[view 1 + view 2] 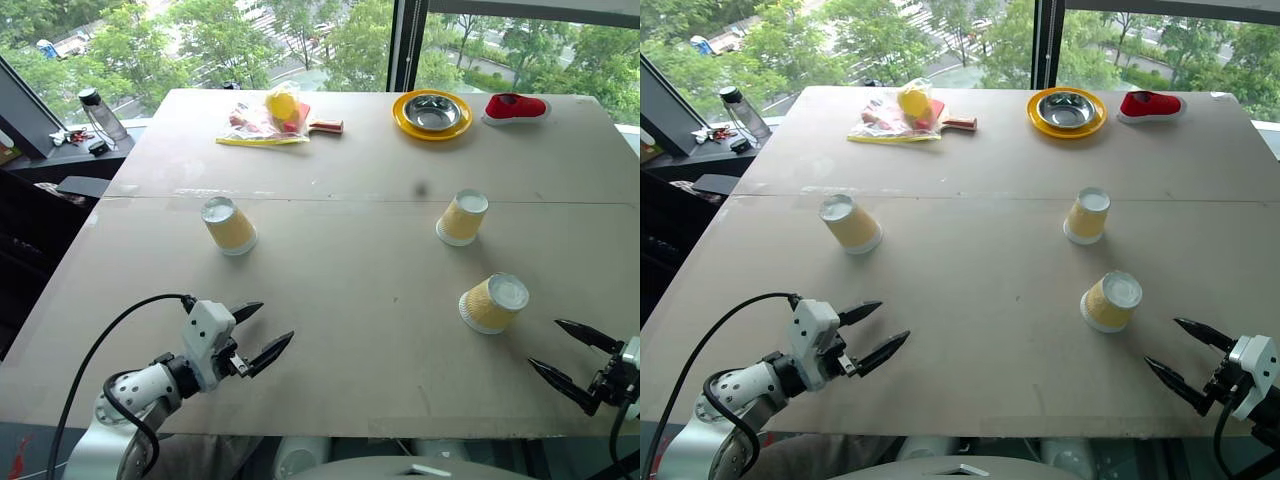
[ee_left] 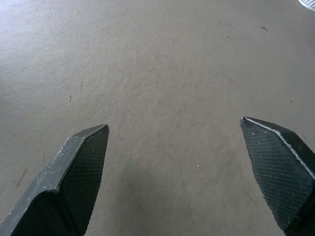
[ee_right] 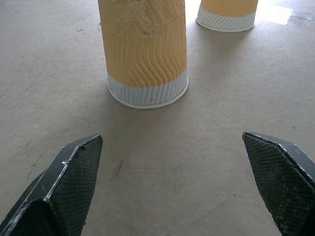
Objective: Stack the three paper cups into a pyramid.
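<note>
head views: three paper cups [image 1: 229,225] [image 1: 463,217] [image 1: 493,302] stand upside down, well apart on the table [image 1: 340,330]; no pyramid yet. my left gripper [image 1: 262,332] and right gripper [image 1: 570,353] gape empty. right wrist: nearest cup [image 3: 143,54] just ahead.

Right gripper [image 3: 172,182] is hovering over the tabletop [image 3: 49,73] with its fingers [image 3: 64,191] spread wide, nothing between them. One upside-down paper cup [image 3: 145,54] is standing just ahead, a second cup [image 3: 227,14] sitting beyond it.
</note>
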`<state>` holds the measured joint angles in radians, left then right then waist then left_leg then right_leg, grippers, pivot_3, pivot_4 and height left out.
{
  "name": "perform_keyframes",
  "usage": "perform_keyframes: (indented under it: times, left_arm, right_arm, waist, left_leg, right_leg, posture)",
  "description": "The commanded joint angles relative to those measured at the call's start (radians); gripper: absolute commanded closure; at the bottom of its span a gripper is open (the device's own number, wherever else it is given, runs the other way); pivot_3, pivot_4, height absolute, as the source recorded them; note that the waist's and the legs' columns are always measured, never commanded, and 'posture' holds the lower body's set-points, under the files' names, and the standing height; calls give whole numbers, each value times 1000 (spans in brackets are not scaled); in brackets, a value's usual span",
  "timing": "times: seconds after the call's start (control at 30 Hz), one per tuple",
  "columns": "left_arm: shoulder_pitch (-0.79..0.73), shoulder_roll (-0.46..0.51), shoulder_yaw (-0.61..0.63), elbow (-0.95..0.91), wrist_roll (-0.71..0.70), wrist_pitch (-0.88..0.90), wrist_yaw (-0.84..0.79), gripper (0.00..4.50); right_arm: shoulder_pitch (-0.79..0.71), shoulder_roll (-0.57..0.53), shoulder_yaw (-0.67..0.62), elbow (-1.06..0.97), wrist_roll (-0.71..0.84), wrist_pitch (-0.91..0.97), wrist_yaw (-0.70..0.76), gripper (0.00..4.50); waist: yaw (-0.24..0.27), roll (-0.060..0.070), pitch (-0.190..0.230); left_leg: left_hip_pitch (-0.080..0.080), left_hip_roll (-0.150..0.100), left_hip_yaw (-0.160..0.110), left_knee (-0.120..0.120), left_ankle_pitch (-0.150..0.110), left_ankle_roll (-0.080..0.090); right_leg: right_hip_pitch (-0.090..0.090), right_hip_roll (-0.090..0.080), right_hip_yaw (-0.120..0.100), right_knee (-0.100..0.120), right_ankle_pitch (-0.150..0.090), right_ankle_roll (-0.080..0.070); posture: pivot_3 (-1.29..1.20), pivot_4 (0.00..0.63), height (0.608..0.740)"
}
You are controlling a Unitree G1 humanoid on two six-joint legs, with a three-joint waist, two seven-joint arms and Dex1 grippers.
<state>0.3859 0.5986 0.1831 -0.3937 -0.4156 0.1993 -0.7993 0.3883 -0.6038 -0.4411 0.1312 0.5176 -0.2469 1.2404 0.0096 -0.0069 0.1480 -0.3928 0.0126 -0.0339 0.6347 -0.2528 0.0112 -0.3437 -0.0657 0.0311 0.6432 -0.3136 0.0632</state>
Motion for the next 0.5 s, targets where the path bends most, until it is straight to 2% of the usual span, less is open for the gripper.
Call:
perform_keyframes:
  times: [0.03,0.5]
  left_arm:
    - [-7,-4,2,-25,-6,-22,-6,98]
    - [-26,-8,-5,10,6,-54,-29,98]
  right_arm:
    - [3,-5,-13,-17,22,-4,7,0]
    - [4,-9,-14,-47,55,33,6,0]
  waist:
    - [0,0,0]
    - [1,0,0]
  left_leg:
    - [0,0,0,0,0,0]
    - [1,0,0,0,0,0]
  right_leg:
    - [0,0,0,0,0,0]
    - [0,1,0,1,0,0]
  posture:
    - [0,150,740]
    - [0,150,740]
